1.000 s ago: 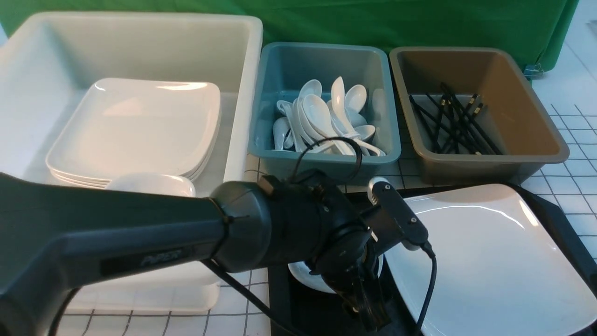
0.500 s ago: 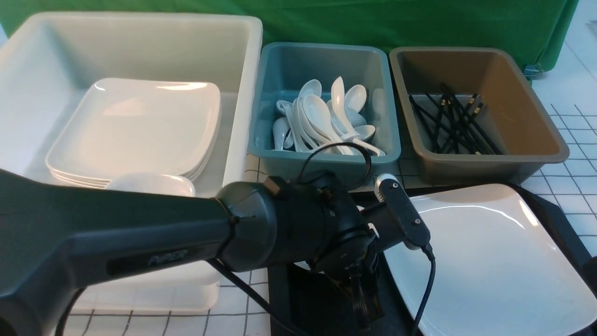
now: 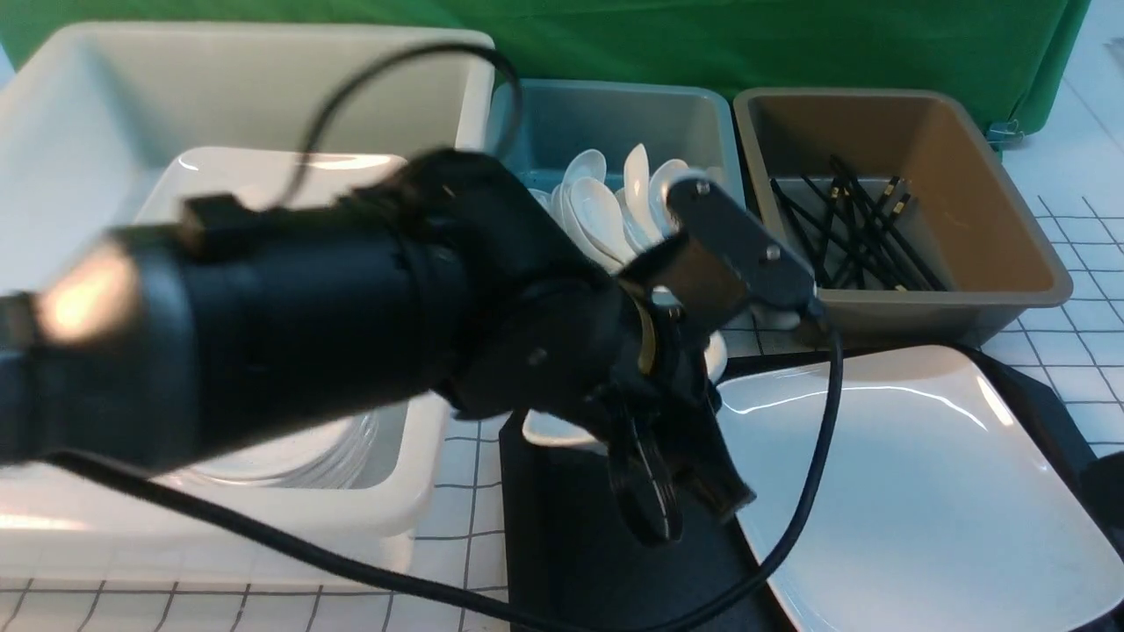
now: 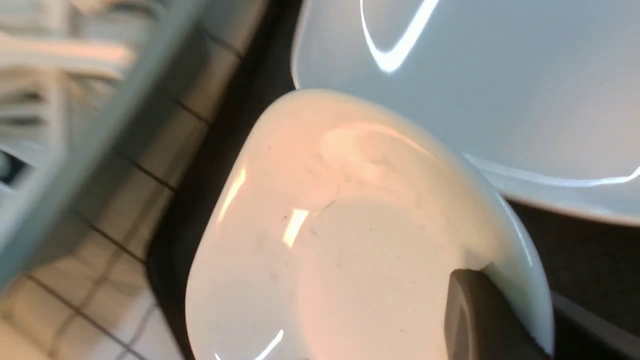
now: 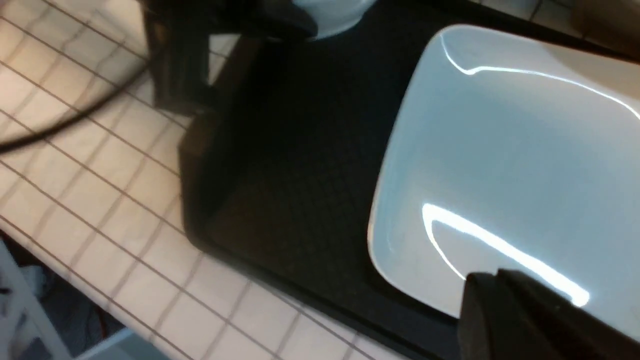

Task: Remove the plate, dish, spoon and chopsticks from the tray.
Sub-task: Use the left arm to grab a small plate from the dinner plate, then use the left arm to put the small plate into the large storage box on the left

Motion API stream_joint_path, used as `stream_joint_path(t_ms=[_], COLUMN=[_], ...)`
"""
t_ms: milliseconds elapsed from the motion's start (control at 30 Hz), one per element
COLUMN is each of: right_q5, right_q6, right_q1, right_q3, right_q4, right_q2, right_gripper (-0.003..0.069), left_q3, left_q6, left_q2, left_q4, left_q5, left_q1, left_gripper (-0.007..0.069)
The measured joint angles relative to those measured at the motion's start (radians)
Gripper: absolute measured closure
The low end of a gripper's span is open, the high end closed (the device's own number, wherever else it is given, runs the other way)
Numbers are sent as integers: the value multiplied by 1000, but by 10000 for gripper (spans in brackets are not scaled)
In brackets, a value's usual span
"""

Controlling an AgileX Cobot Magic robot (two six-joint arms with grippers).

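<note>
Green cloth backs a white gridded tabletop carrying 3 bins and 1 black tray. The left gripper is clamped on the rim of 1 small white dish, with 1 finger inside it, over the tray's far left corner. The dish is clear of the tray.

Just right of that gripper, 1 large white square plate lies on the tray. Left of the gripper stands 1 white bin with stacked plates, and beyond the gripper 1 teal bin of white soup spoons and 1 brown bin of black chopsticks, too tangled to count.

The right gripper is closed on nothing, by the plate's right edge.
</note>
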Motion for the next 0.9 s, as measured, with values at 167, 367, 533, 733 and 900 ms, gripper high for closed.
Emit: stream_joint_path(t_ms=[167,367,533,733,900], right_q5=[-39,-48,-46,-45,-45], right_q6=[-132,-224,-238,-192,-175], right_q1=[0,3,108,251,274], right_q3=[-61,-231,-420,-613,-699], right_q4=[195,303,289,201,186], right_q2=[35,199,400,598,678], right_gripper=[654,654,654,654,654], left_q3=[-65,-82,-12,196,332], left_q6=[-24,-71,-60,-33,-16], left_q2=[-172,-281,-280,-279,-277], left_q4=[45,71,79,13,1], left_q5=[21,155,243,123,10], left_q1=[22,235,446,544,544], left_gripper=[599,599,599,599,599])
